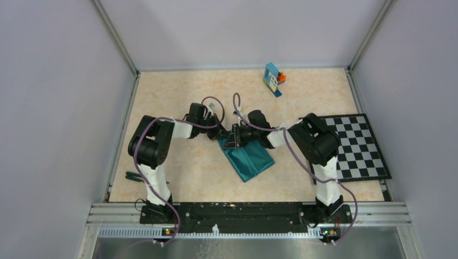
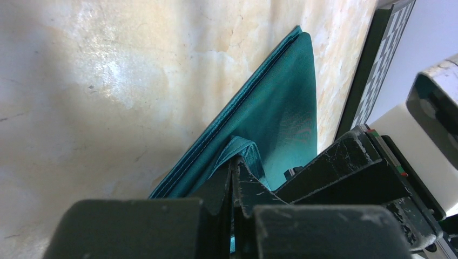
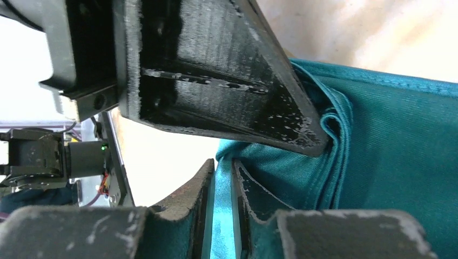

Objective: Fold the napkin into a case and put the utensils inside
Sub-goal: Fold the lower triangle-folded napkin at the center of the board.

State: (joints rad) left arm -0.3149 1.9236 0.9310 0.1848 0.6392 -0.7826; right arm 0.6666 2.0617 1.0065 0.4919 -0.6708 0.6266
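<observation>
Top external shows folded napkin (image 1: 249, 161) mid-counter (image 1: 178, 97), between both arms. Its far corner fold is pinched tight in left hand (image 2: 233, 175). Just beside it, right hand (image 3: 222, 186) is narrow, cloth edge clamped between its fingers.

Napkin (image 1: 249, 160): plain teal-green is being shown throughout, with hems stitched in the same shade.
Checkerboard mat (image 1: 356, 145): black and white squares are being displayed inside a black border.
Toy blocks (image 1: 274, 78): blue, orange and white are being shown.
Table (image 1: 178, 97): pale beige, marbled with cream, is being presented.
Walls (image 1: 54, 108): flat grey-lilac is being shown.
Left arm (image 1: 154, 143) and right arm (image 1: 318, 141): black and white sections are being shown.
Left gripper (image 2: 233, 162) and right gripper (image 3: 221, 167): black, flecked with pale scuffs, is being displayed.
</observation>
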